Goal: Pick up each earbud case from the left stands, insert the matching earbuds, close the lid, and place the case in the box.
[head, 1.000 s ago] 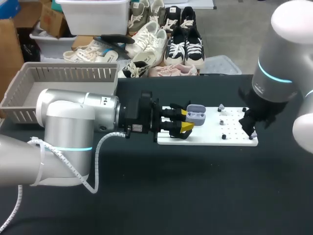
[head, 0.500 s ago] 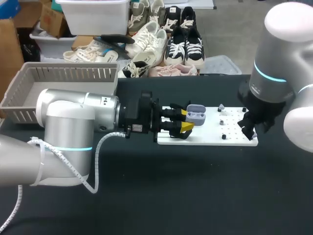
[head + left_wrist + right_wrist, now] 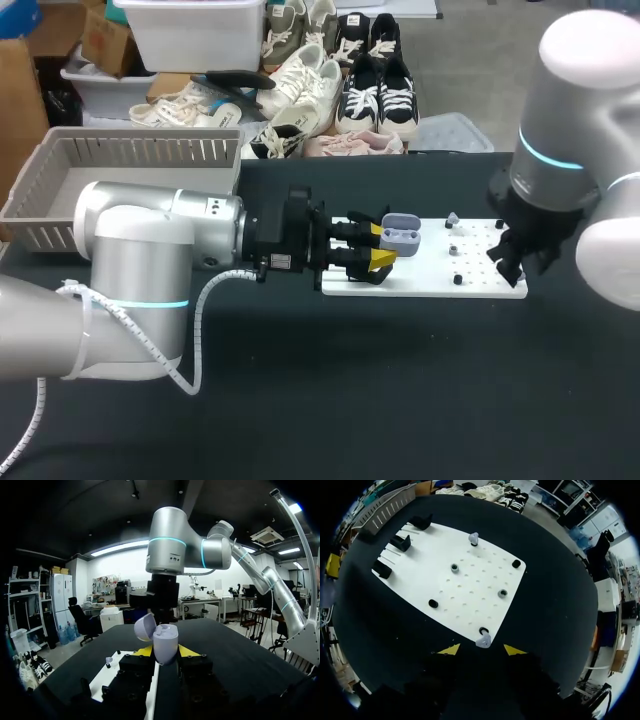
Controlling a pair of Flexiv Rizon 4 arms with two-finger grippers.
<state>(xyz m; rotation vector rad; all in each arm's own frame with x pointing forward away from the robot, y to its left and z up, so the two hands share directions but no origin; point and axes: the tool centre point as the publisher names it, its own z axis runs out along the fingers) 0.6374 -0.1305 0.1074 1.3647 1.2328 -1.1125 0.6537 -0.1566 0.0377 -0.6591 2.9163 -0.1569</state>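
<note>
2 silver arms [image 3: 150, 235] have cyan rings [image 3: 548, 153], black wrists [image 3: 285, 240]; the left carries a white cable [image 3: 203, 303].

The table [image 3: 300, 400] has a matt black top. On it lies a smooth white plastic board [image 3: 420, 280] with matt black pegs [image 3: 433, 603]. The earbud case [image 3: 165, 643] is glossy pale lilac plastic. The left arm [image 3: 140, 240] and right arm [image 3: 570, 90] have satin silver shells. The basket [image 3: 150, 150] is dull grey plastic.

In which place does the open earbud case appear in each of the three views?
Head view: earbud case held in the left claw, at the white board's left end.
Left wrist view: earbud case between the claw's fingers, lid open.
Right wrist view: at the far left edge, dim and cut off.
Shared landmark: the white board.
</note>
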